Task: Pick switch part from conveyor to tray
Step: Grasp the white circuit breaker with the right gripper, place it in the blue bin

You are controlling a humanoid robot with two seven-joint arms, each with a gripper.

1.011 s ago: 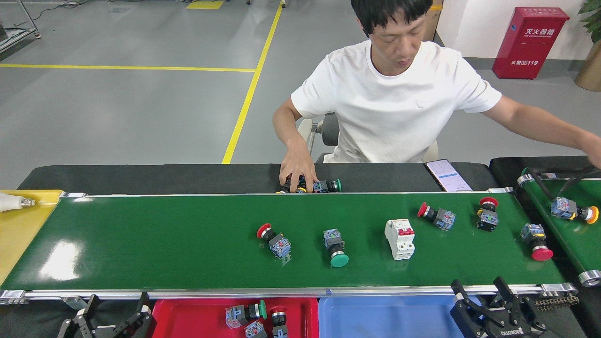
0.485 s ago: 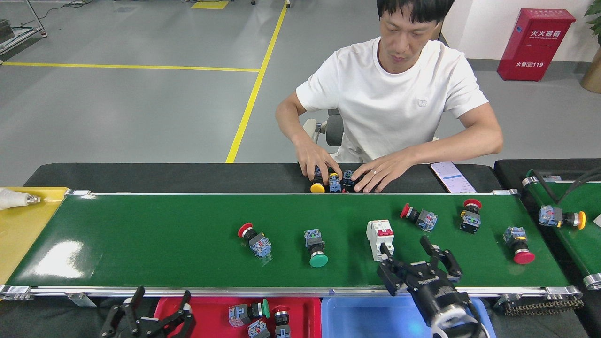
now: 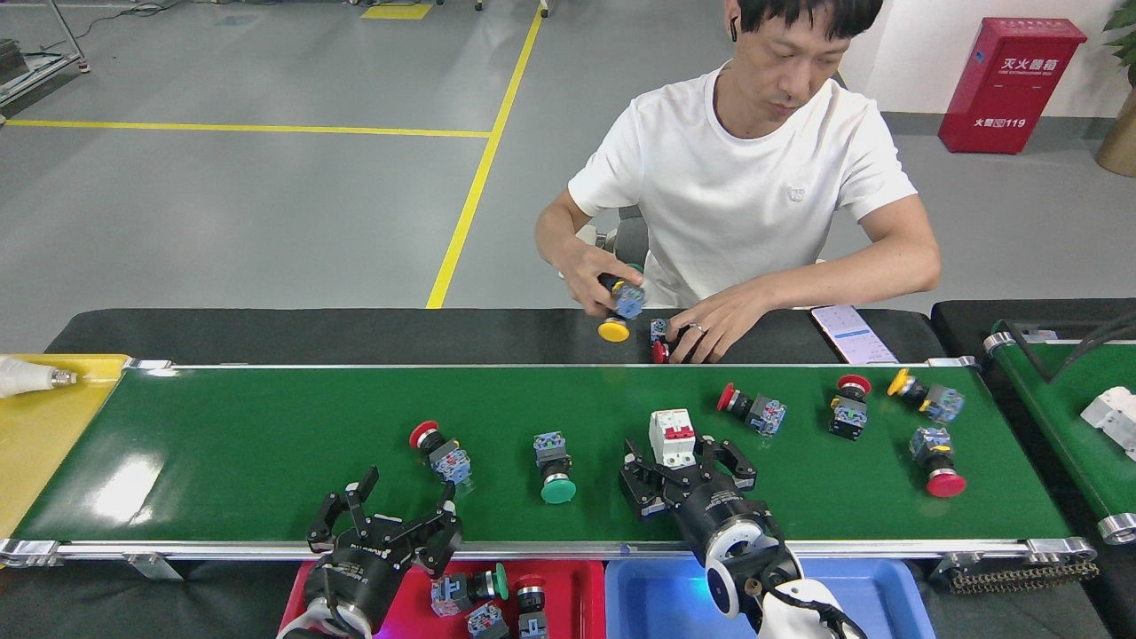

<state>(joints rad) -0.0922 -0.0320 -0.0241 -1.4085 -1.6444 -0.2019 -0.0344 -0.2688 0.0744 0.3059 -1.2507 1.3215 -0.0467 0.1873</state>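
Note:
The conveyor (image 3: 266, 444) carries several switch parts. A white breaker-type switch part with a red lever (image 3: 672, 435) lies mid-belt. My right gripper (image 3: 679, 460) is open, and its dark fingers (image 3: 637, 475) straddle that part's near end. My left gripper (image 3: 390, 513) hangs open over the belt's near rail, just short of a red push-button part (image 3: 441, 454). A green push-button part (image 3: 553, 470) lies between the two grippers. The red tray (image 3: 581, 590) below the rail holds several push-button parts. The blue tray (image 3: 874, 590) sits beside it, partly hidden by my right arm.
Further push-button parts lie on the right of the belt: red (image 3: 752, 411), red (image 3: 850, 413), yellow (image 3: 927, 398), red (image 3: 937, 463). A person's hands (image 3: 710, 324) handle parts at the far rail beside a phone (image 3: 850, 334). A narrower belt (image 3: 1056, 417) is at right, a yellow tray (image 3: 44, 426) at left.
The parts have all drifted left along the belt. My right gripper came in from below the rail to straddle the white breaker. My left gripper moved onto the belt's near edge.

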